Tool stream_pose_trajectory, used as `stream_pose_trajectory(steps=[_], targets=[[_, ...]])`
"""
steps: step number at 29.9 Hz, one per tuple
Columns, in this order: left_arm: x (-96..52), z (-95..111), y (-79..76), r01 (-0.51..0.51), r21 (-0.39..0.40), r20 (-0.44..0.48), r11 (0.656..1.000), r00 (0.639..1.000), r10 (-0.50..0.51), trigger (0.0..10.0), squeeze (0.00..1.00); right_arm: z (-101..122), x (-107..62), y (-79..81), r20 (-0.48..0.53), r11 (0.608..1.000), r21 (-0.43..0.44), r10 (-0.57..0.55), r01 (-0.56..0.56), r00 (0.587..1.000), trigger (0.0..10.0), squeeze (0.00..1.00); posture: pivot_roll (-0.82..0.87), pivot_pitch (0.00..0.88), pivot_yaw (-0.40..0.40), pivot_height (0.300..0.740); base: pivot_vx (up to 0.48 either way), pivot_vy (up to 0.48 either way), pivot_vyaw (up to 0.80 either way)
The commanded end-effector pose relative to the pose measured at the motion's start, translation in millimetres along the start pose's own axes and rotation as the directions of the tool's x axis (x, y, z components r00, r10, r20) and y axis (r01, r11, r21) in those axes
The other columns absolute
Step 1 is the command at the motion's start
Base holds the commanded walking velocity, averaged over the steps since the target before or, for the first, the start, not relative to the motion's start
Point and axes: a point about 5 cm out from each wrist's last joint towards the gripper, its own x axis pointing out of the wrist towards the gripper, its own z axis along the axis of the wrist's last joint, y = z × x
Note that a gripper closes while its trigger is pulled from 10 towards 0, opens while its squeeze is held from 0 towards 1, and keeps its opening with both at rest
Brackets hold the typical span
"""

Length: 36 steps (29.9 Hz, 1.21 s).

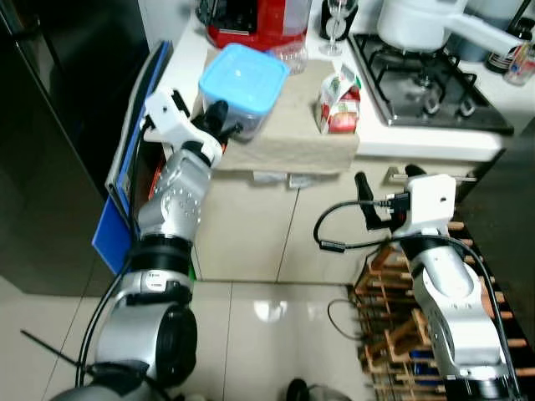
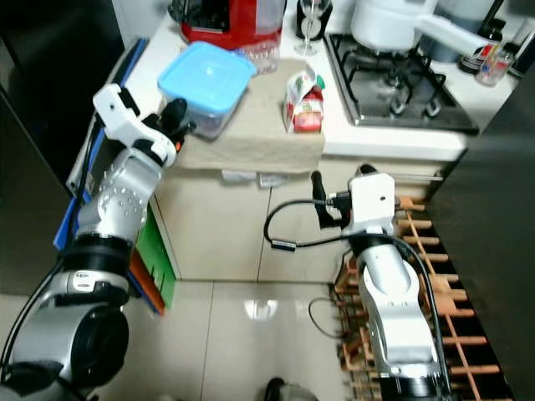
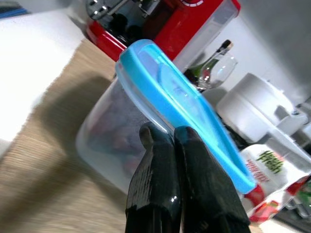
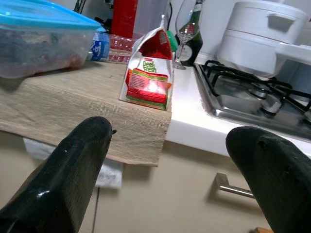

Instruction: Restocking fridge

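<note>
**Blue-lidded container on the desk, left hand at its side**

Item: clear plastic container (image 1: 241, 79) with a blue lid, reddish contents dimly visible through the wall. It stands on a beige mat (image 1: 292, 134) that lies on the white desk (image 1: 418, 142) and overhangs its front edge.

Left hand (image 1: 219, 115): raised to the container's near corner. In the left wrist view its two black fingers (image 3: 158, 194) lie pressed together, tips against the container wall just under the lid rim; nothing is held between them.

Beside it, on the same mat: a small red, white and green carton (image 1: 338, 102), upright, top folded, apart from the container.

Right hand (image 1: 384, 180): just above desk height, out from the desk edge, in front of the cabinet doors, fingers spread wide and empty, pointing level toward the desk.

Behind: red appliance (image 1: 251, 21), wine glass (image 1: 334, 21), plastic bottle (image 4: 109, 48) lying on its side.

To the right: gas hob (image 1: 426, 88) carrying a white pot (image 1: 426, 23).

Below right: wooden rack (image 1: 393, 326) on the floor. To the left: dark fridge (image 1: 58, 125).
</note>
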Motion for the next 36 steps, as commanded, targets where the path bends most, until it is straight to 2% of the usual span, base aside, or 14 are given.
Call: stream_pose_trajectory(steps=[1, 4, 9, 10, 11, 12, 17, 18, 19, 20, 26, 30, 31, 36], targets=[[-4.6, -15.4, 13.5, -0.071, 0.045, -0.074, 0.996, 0.995, 0.074, 0.0, 0.0, 2.9, 2.1, -0.5, 0.006, 1.0, -0.007, 0.005, -0.005, 1.0, 10.0, 0.19, -0.16, 0.081, -0.051, 0.74, 0.0, 0.0, 0.0], [-5.1, -11.9, 25.4, -0.116, 0.133, -0.069, 0.984, 0.99, 0.126, 0.0, 0.0, 2.5, 2.3, -0.7, 0.005, 1.0, -0.008, 0.006, -0.006, 1.0, 10.0, 0.19, -0.16, 0.08, -0.053, 0.74, 0.0, 0.0, 0.0], [-3.9, -12.6, 32.5, -0.144, 0.131, -0.081, 0.981, 0.985, 0.155, 0.0, 0.0, 2.5, 3.0, -0.3, 0.005, 1.0, -0.008, 0.008, -0.008, 1.0, 10.0, 0.2, -0.16, 0.08, -0.053, 0.74, 0.0, 0.0, 0.0], [-3.3, -12.4, 33.9, -0.156, 0.112, -0.095, 0.981, 0.981, 0.167, 8.4, 0.0, 2.4, 2.7, -0.5, 0.005, 1.0, -0.008, 0.008, -0.008, 1.0, 10.0, 0.19, -0.16, 0.082, -0.056, 0.74, 0.0, 0.0, 0.0], [-3.3, -12.4, 33.9, -0.156, 0.112, -0.095, 0.981, 0.981, 0.167, 8.4, 0.0, 2.4, 2.7, -0.5, 0.005, 1.0, -0.008, 0.008, -0.008, 1.0, 10.0, 0.19, -0.16, 0.082, -0.056, 0.74, 0.0, 0.0, 0.0], [-1.3, -8.6, 34.5, -0.18, 0.06, -0.099, 0.982, 0.978, 0.185, 10.0, 0.0, 2.5, 2.6, -0.7, 0.005, 1.0, -0.009, 0.009, -0.009, 1.0, 10.0, 0.19, -0.16, 0.082, -0.056, 0.74, 0.0, 0.0, 0.0], [2.1, -1.2, 28.6, -0.166, -0.019, -0.07, 0.986, 0.984, 0.164, 10.0, 0.0, 2.5, 3.0, -0.4, 0.005, 1.0, -0.009, 0.01, -0.01, 1.0, 10.0, 0.19, -0.15, 0.081, -0.057, 0.74, 0.0, 0.0, 0.0], [2.7, 0.0, 27.6, -0.16, -0.03, -0.065, 0.987, 0.985, 0.158, 10.0, 0.06, 2.5, 3.1, -0.3, 0.005, 1.0, -0.009, 0.011, -0.011, 1.0, 10.0, 0.19, -0.15, 0.081, -0.057, 0.74, 0.0, 0.0, 0.0], [3.1, 1.4, 27.4, -0.162, -0.039, -0.061, 0.986, 0.985, 0.159, 10.0, 0.06, 2.5, 2.9, -0.3, 0.005, 1.0, -0.009, 0.011, -0.011, 1.0, 10.0, 0.19, -0.15, 0.081, -0.06, 0.74, 0.0, 0.0, 0.0], [3.4, 4.6, 28.0, -0.168, -0.058, -0.054, 0.984, 0.985, 0.165, 10.0, 1.0, 2.5, 2.9, -0.3, 0.005, 1.0, -0.009, 0.012, -0.012, 1.0, 10.0, 0.19, -0.15, 0.081, -0.06, 0.74, 0.0, 0.0, 0.0], [1.7, 21.5, 27.8, -0.173, -0.135, -0.016, 0.976, 0.985, 0.173, 10.0, 1.0, 3.2, 2.4, 0.0, 0.009, 1.0, -0.005, 0.01, -0.01, 1.0, 10.0, 0.19, -0.15, 0.078, -0.055, 0.74, 0.0, 0.0, 0.0], [0.1, 23.4, 23.7, -0.154, -0.116, -0.011, 0.981, 0.988, 0.153, 10.0, 1.0, 3.9, 2.3, -0.8, 0.012, 1.0, -0.002, 0.005, -0.005, 1.0, 10.0, 0.19, -0.15, 0.078, -0.055, 0.74, 0.0, 0.0, 0.0], [-5.1, 18.2, 19.8, -0.14, -0.032, -0.042, 0.99, 0.989, 0.139, 10.0, 1.0, 4.1, 2.8, -1.8, 0.014, 1.0, -0.001, 0.003, -0.003, 1.0, 10.0, 0.19, -0.14, 0.066, -0.056, 0.74, 0.0, 0.0, 0.0], [-15.8, 13.1, 14.8, -0.103, 0.086, -0.08, 0.991, 0.991, 0.11, 10.0, 1.0, 3.2, 4.2, -2.1, 0.014, 1.0, -0.004, 0.008, -0.008, 1.0, 10.0, 0.19, -0.13, 0.052, -0.066, 0.74, 0.0, 0.0, 0.0]])
